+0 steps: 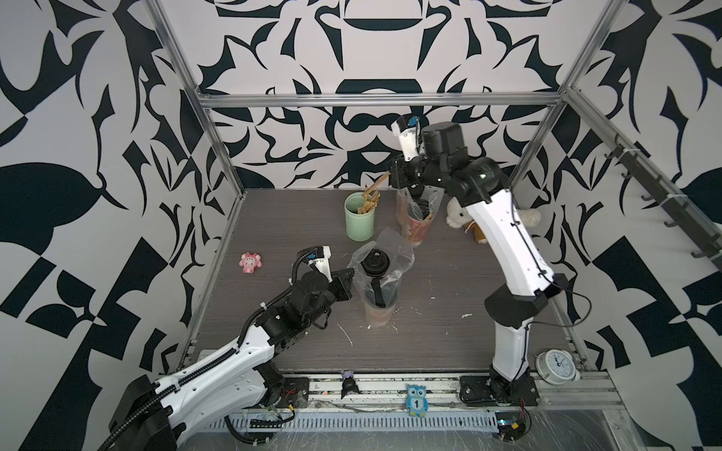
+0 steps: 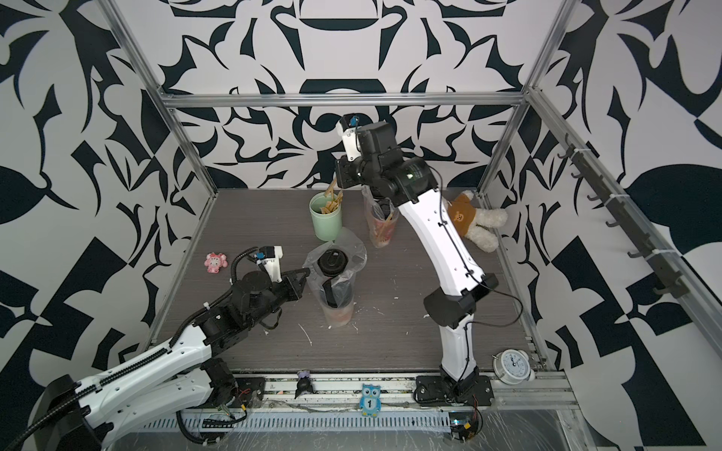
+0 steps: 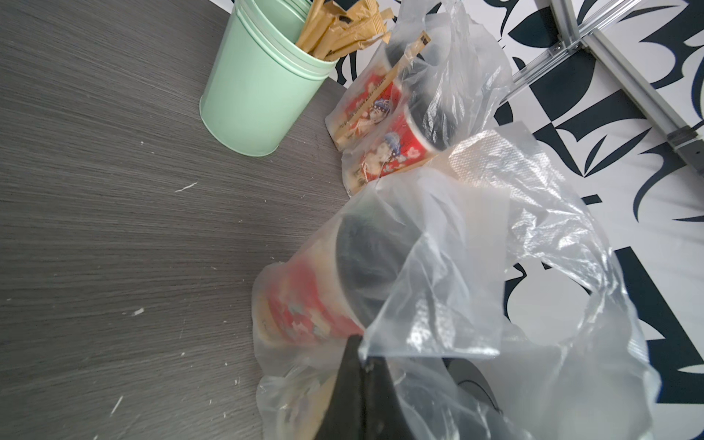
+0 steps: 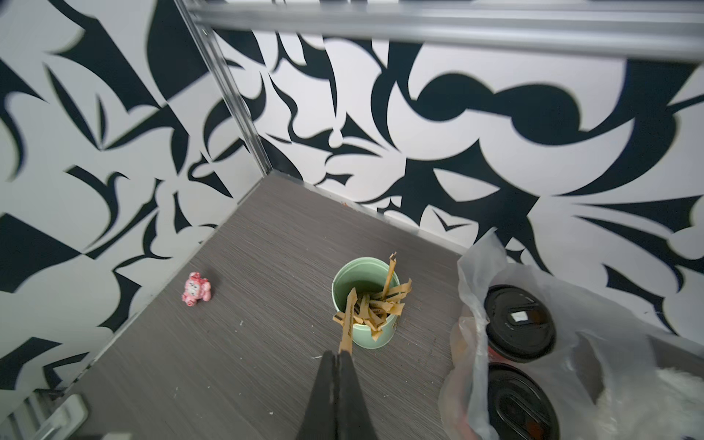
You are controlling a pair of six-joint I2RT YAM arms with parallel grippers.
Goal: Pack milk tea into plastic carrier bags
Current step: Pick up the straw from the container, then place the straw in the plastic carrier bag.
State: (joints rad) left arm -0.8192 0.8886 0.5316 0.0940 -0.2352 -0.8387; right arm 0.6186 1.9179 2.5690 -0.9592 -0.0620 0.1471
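Note:
Two clear plastic carrier bags stand on the table. The near bag (image 1: 385, 250) holds two milk tea cups; one black lid (image 1: 375, 263) and a red side (image 3: 301, 304) show. My left gripper (image 3: 362, 344) is shut on this bag's upper edge (image 3: 419, 335), beside the cups. The far bag (image 4: 472, 266) holds two more red cups with black lids (image 4: 520, 324). My right gripper (image 4: 337, 352) hovers above the mint-green cup (image 4: 367, 339), shut on a brown paper-wrapped stick (image 4: 347, 324) whose far end is now clear of the other sticks.
A pink pig toy (image 1: 250, 263) lies at the left. A plush bear (image 1: 465, 218) sits behind my right arm. An alarm clock (image 1: 556, 365) stands at the front right corner. Metal frame posts (image 1: 218, 144) edge the table.

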